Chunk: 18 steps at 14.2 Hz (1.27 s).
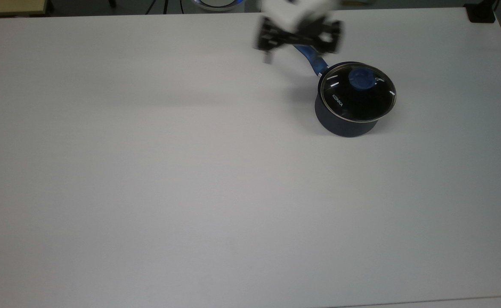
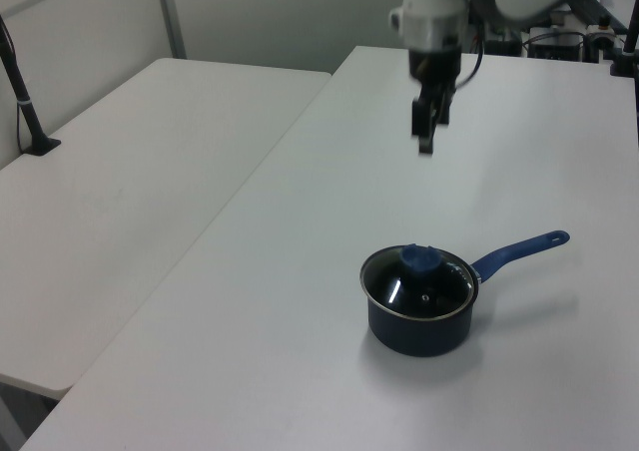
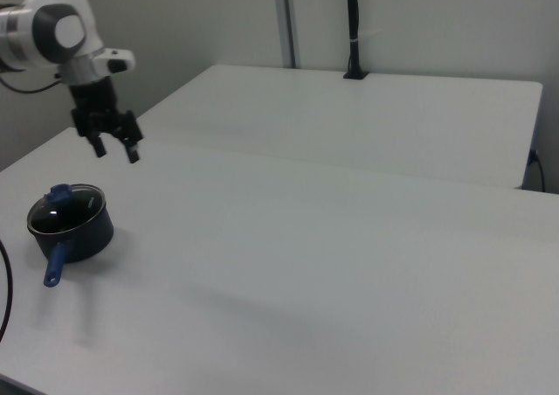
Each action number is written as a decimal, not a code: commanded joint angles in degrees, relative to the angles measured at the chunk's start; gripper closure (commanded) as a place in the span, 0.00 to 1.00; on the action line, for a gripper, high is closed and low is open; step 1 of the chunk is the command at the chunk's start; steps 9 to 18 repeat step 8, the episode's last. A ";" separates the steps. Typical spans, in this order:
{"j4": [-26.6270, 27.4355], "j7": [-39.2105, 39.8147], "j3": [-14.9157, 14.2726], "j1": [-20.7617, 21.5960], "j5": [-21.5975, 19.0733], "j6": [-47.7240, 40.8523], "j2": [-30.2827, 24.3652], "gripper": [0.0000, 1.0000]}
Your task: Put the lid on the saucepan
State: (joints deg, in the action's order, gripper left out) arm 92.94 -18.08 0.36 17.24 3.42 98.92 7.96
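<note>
On the counter [image 1: 147, 171], lid [image 1: 358, 95] sits seated on saucepan [image 2: 419, 326]; gripper [image 3: 114, 147] empty, fingers spread, well above (risk now: a stray return knocking the knob).

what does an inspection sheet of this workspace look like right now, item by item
surface: white table, bare apart from the pan.
saucepan: the saucepan stands upright near the top view's upper right, blue handle pointing away toward the top view's upper left.
lid: the lid sits level on the saucepan's rim, blue knob up, nothing holding it.
clutter: nothing seen.
gripper: the gripper is open and empty, raised above the table, clear of the pan.
cables: a black cable loops beside the arm's wrist in the left view.
surroundings: a second white table stands alongside, with a black pole at its far edge.
</note>
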 commanded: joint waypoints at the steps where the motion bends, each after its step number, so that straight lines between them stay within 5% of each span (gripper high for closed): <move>1: 5.76 8.83 0.44 -8.17 0.18 -3.29 -8.03 0.00; 4: 5.41 9.91 0.35 -12.57 -0.26 -4.18 -9.45 0.00; 18: 5.06 9.99 0.08 -13.37 -0.17 -4.00 -9.97 0.00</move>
